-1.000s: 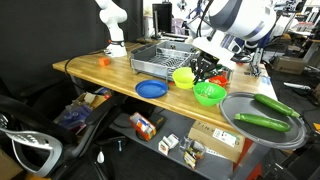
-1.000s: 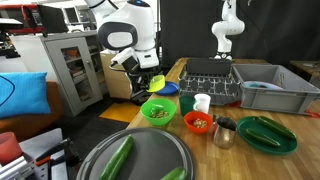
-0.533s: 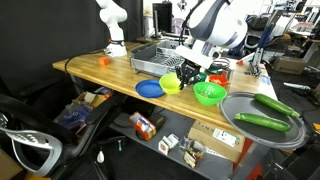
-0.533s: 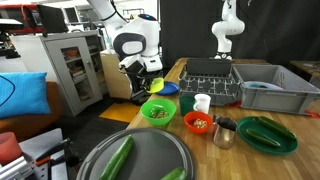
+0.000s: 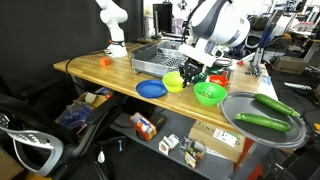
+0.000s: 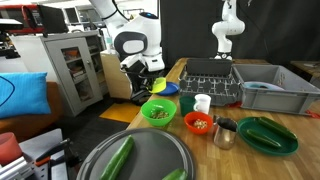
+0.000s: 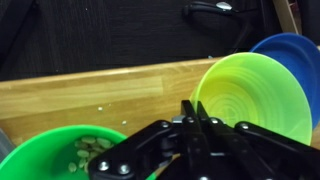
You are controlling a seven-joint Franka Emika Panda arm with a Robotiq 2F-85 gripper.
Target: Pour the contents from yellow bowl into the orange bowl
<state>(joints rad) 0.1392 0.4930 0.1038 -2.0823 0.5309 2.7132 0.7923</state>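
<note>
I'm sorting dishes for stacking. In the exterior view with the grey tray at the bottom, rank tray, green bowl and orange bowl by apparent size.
1. grey tray, though it is nearest the camera
2. green bowl
3. orange bowl

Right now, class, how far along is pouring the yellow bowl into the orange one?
Done: the gripper is shut on the rim of the yellow bowl. In hand: that bowl is held beside the blue plate, apart from the orange bowl. Left: unclear; its inside looks bare, and the orange bowl holds bits.
</note>
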